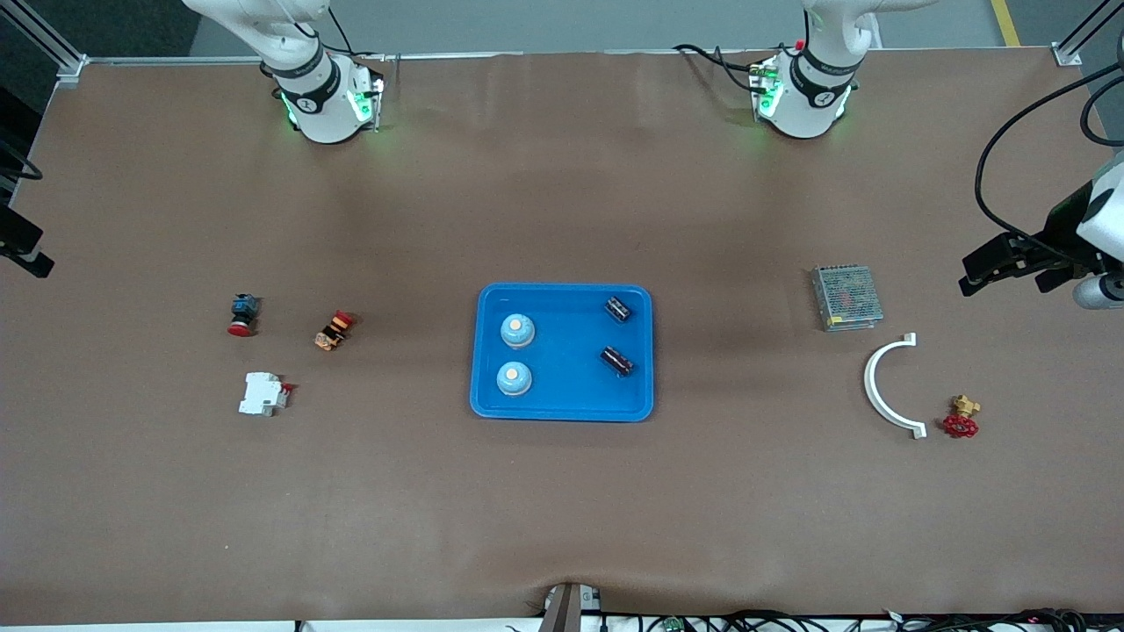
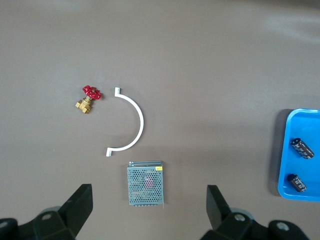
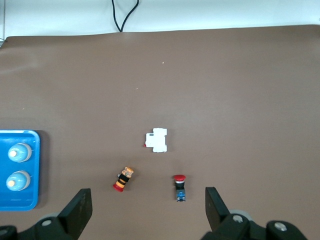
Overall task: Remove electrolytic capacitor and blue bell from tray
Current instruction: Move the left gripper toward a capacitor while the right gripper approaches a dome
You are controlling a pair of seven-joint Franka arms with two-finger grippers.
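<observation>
While both my grippers hang high with fingers (image 2: 80, 205) spread and empty, the blue tray (image 1: 562, 409) at mid-worktop (image 1: 562, 509) holds two bells (image 1: 517, 331) toward the right arm's end, two capacitors (image 1: 617, 308) toward the left arm's end. My left gripper (image 2: 147, 207) is over the mesh power supply (image 2: 145, 183), my right gripper (image 3: 147, 207) over the red-capped buttons (image 3: 179, 187).

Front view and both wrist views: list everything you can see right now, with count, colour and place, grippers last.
tray: 1, blue, table centre
bells: 2, light blue, in tray, right arm's side
capacitors: 2, dark, in tray, left arm's side
push button: 1, red-capped, right arm's end
orange switch: 1, beside it
breaker: 1, white, nearer the camera
power supply: 1, grey mesh, left arm's end
curved bracket: 1, white, beside it
valve: 1, brass, red handle
left gripper: open, empty, over power supply
right gripper: open, empty
</observation>
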